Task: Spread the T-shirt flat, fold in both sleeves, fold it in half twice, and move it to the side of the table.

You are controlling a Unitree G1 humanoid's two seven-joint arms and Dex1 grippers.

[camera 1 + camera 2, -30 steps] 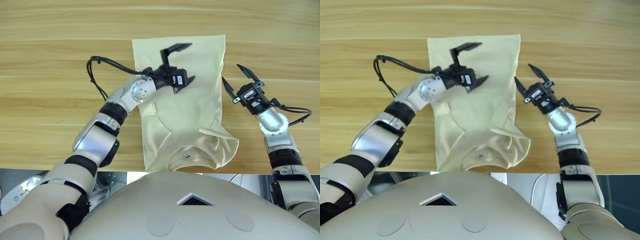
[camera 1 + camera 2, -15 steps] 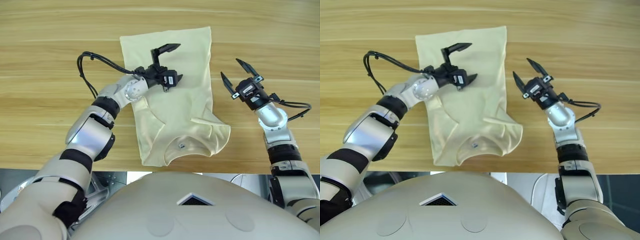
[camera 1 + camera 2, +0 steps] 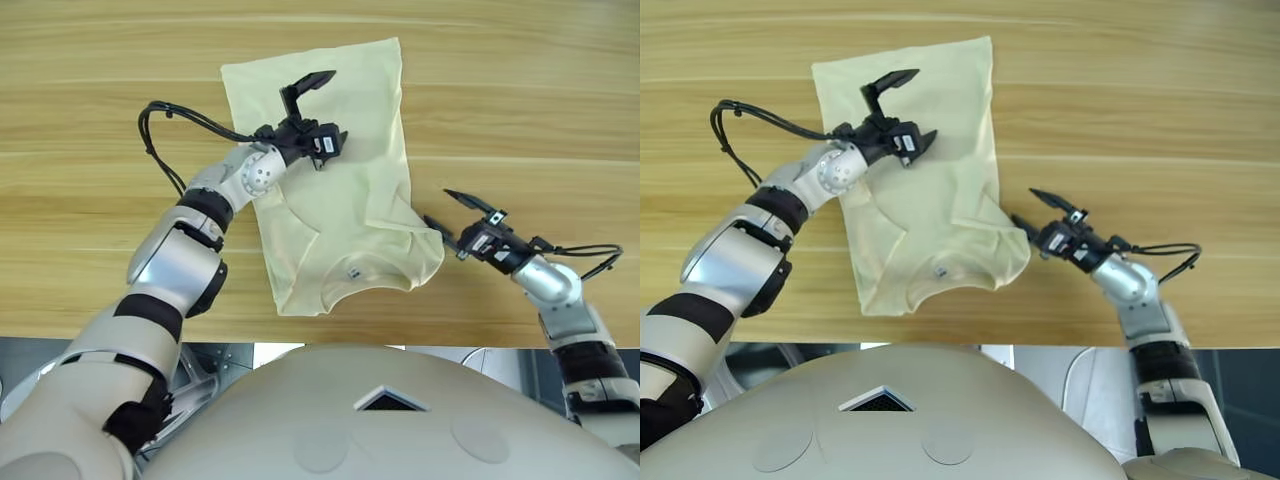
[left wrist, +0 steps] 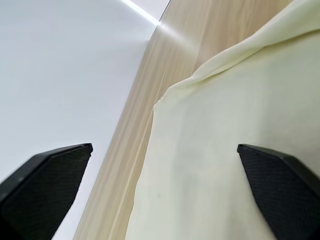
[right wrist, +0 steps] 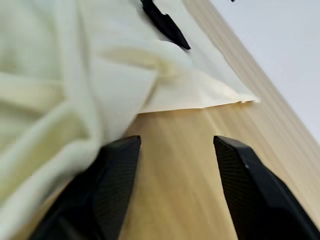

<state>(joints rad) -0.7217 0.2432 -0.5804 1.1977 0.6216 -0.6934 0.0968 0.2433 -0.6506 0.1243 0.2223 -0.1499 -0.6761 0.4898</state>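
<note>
Stretching across the whole scene, a pale wood-grain desk (image 3: pixel 520 110) carries a pale yellow T-shirt (image 3: pixel 350 200). The garment lies lengthwise, hem beyond the left claw (image 3: pixel 338 104) and collar nearer the robot than either claw. Both sides look turned inward, leaving a narrow, slightly slanted strip of cloth. The side nearest the right claw (image 3: pixel 436 205) is rumpled into a loose, raised fold.

The left arm reaches in over the shirt's left edge and covers part of it. Its claw stands wide open above the far half of the cloth; from the wrist, the two dark fingers (image 4: pixel 45 180) sit far apart with yellow fabric and a strip of desk edge between them. Whether the fingers touch the cloth cannot be told.

The right claw, only partly open, sits low over the desk just beside the rumpled fold. From its wrist, bare wood shows between the fingers (image 5: pixel 242 195), and the bunched cloth crowds against one of them, with the flat hem corner beyond.

A black cable (image 3: pixel 165 130) loops off the left forearm, on the side away from the shirt. A small label (image 3: pixel 352 272) shows inside the collar, nearer the robot than the left claw.
</note>
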